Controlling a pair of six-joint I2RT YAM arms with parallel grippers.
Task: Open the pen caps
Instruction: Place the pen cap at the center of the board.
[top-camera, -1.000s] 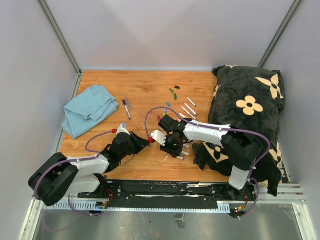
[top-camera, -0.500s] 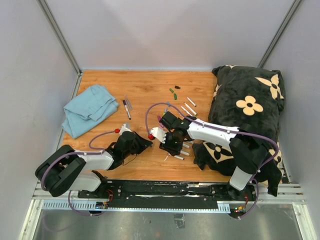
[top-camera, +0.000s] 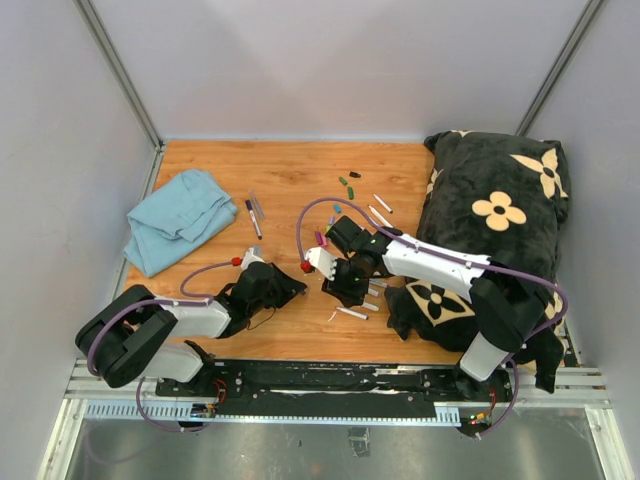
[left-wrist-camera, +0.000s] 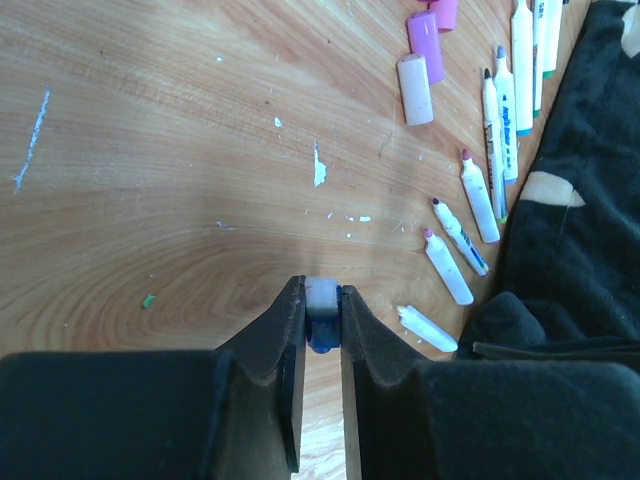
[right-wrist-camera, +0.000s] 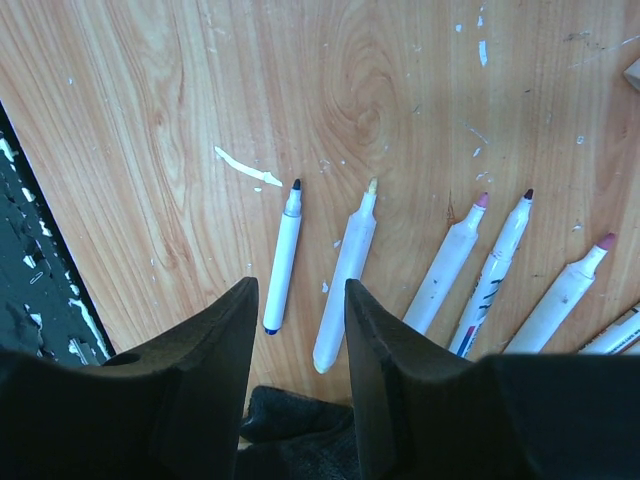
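- One view alone, the overhead one, takes in the light-blue cloth (top-camera: 178, 218), soft and crumpled, at the far left of the wood-grain desk (top-camera: 230, 165).
- Just right of the cloth, the left end effector (left-wrist-camera: 322, 302) sits low over the desk. Its wrist view shows the black jaws narrowed onto a small blue-and-white piece (left-wrist-camera: 322, 320), touching it on both sides. From overhead the tips are too small to read.
- Stubby plastic pen caps (left-wrist-camera: 424, 48), pink and pale, lie loose on the bare wood beyond that end effector. The overhead view adds green and dark ones farther back, mid-desk.
- The right end effector (right-wrist-camera: 298, 298) hangs with its jaws partly apart and nothing between them.
- Below it, its wrist view shows slim white pens (right-wrist-camera: 345, 265) fanned out side by side, tips bare, on scratched wood flecked with white. From overhead these are thin slivers.
- A black plush pillow (top-camera: 500, 200) with cream flower shapes fills the right side.
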